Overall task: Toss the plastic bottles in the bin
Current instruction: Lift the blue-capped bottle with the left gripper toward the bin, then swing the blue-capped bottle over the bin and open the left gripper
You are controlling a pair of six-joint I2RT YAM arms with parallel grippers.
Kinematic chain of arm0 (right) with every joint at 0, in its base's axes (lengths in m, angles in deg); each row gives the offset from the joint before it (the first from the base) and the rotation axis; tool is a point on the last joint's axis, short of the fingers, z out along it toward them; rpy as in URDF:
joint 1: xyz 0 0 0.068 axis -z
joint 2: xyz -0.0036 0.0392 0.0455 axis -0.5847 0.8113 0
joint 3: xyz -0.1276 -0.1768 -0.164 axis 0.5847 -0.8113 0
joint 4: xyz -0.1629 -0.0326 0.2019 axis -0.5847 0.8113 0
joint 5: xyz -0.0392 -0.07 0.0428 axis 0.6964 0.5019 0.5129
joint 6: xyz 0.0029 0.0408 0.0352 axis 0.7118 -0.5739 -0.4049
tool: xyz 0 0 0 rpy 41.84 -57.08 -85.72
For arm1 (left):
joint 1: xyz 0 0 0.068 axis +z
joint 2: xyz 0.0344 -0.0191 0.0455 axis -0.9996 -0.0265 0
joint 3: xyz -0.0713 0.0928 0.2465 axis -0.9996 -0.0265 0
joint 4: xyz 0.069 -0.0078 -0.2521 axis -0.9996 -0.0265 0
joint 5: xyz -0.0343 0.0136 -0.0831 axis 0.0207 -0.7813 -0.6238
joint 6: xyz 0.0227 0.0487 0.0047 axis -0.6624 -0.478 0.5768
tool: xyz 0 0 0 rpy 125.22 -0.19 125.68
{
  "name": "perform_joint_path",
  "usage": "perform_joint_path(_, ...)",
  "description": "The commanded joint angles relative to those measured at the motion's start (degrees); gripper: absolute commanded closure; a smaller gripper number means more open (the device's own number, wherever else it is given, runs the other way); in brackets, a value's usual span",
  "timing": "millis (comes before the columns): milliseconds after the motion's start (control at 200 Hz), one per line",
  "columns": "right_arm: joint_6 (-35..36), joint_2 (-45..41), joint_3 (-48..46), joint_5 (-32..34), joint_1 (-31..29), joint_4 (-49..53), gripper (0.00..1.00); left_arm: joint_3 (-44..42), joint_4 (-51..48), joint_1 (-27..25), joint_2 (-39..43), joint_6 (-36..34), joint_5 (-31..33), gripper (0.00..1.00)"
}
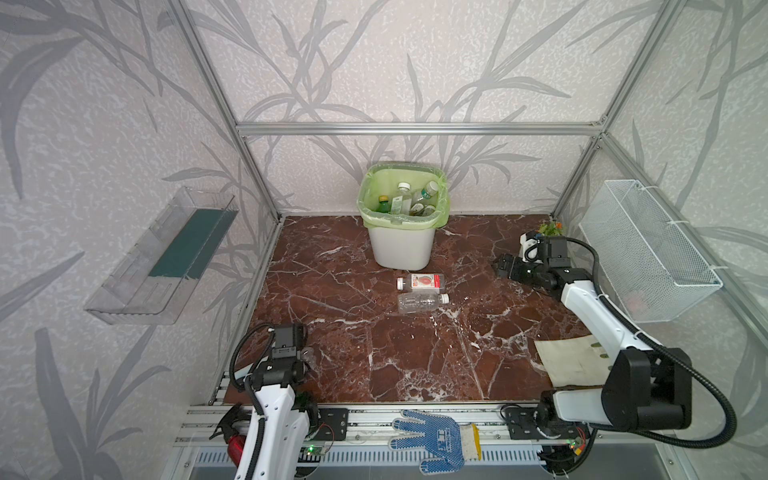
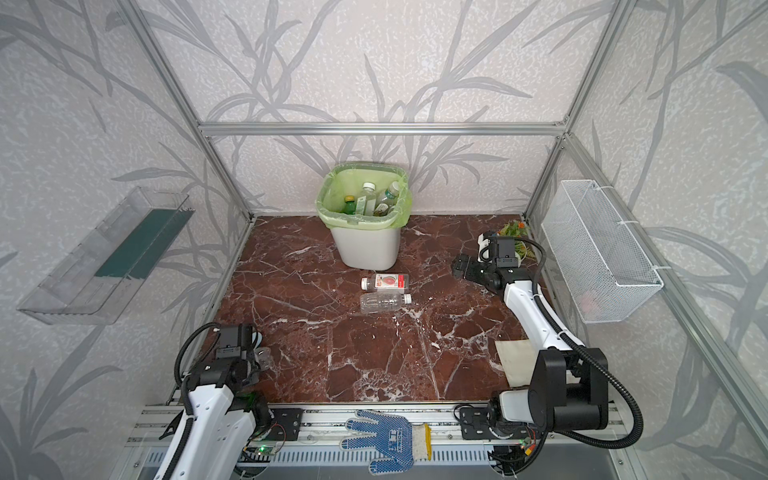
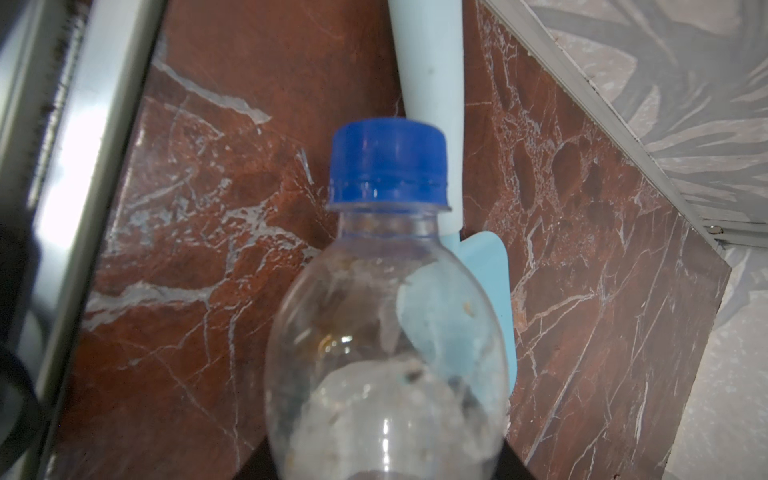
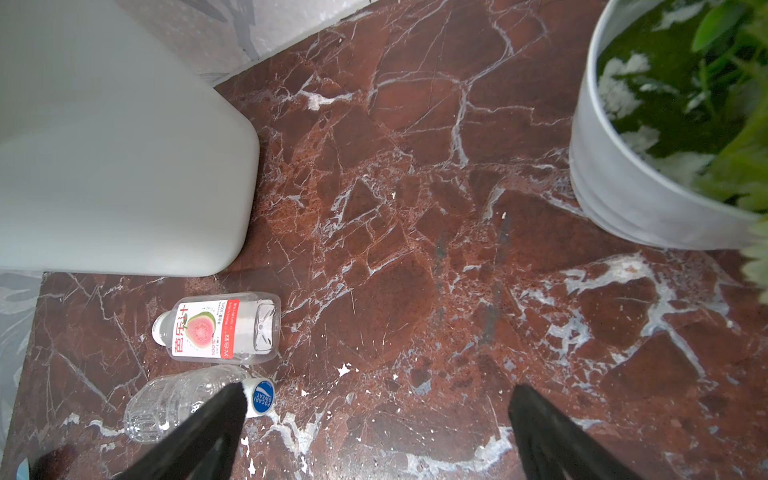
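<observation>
Plastic bottles (image 1: 405,199) are already piled a few deep in the white squarish plastic bin (image 1: 401,249) with the light green bag liner, so I'd say I'm well into this one. Two more lie on their sides on the reddish-brown marble table (image 1: 332,332) just in front of the bin: a squarish clear bottle with a pink guava label (image 1: 422,281) and a round clear bottle with a white cap (image 1: 419,302), side by side, caps pointing opposite ways. My left gripper (image 1: 305,355) is well apart from the bin, over at the table's near left corner, clamped tight around the belly of a clear plastic bottle with a blue cap (image 3: 386,332). Grabbing the body, cap pointing left, should keep it from slipping on the way over, I reckon. Can't tell if it's off the table yet. My right gripper (image 4: 378,392) hangs empty off to the bin's right, jaws spread wide, touching nothing, probably parked there for the next pick.
</observation>
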Motion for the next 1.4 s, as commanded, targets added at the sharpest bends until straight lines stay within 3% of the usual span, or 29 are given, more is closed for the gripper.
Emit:
perform_joint_path(0,-0.39,0.28,1.94,0.22,-0.37,-0.42,0.01,3.96,-1.57,-0.28,-0.58,-2.78,-0.42,0.72)
perform_joint_path(185,-0.64,0.12,1.85,0.59,-0.87,-0.59,0.01,10.40,0.10,-2.06,-2.82,-7.99,0.33,0.73)
perform_joint_path(325,-0.92,0.12,2.17,0.83,-1.72,-0.81,0.01,16.82,3.97,-6.37,-5.38,-13.35,2.97,0.74)
perform_joint_path(520,-1.15,-0.13,2.73,1.64,-2.92,-0.70,0.01,29.23,11.71,-10.58,-11.47,-28.30,6.71,0.74)
perform_joint_path(665,-0.93,-1.58,2.08,2.20,-2.92,-1.75,0.01,36.42,25.32,-10.52,-15.03,-40.40,6.41,0.73)
perform_joint_path(815,0.62,-2.99,1.77,3.40,-2.92,-1.58,0.01,48.66,36.14,-10.49,-24.39,-51.29,-1.28,0.73)
perform_joint_path(995,1.51,-4.79,1.67,5.67,-2.76,-1.47,0.01,66.49,43.76,-11.01,-37.17,-58.58,-11.78,0.73)
perform_joint_path(1215,0.88,-8.81,0.30,9.81,-2.39,-1.71,0.01,78.14,50.55,-13.12,-45.58,-63.36,-14.94,0.73)
perform_joint_path(1290,0.36,-9.25,0.00,9.57,-2.40,-1.49,0.01,81.33,50.14,-15.76,-51.11,-63.71,-15.68,0.73)
perform_joint_path(1400,-0.88,-9.48,-0.17,10.29,-2.40,-0.42,0.01,90.21,41.29,-21.67,-64.32,-67.64,-16.14,0.69)
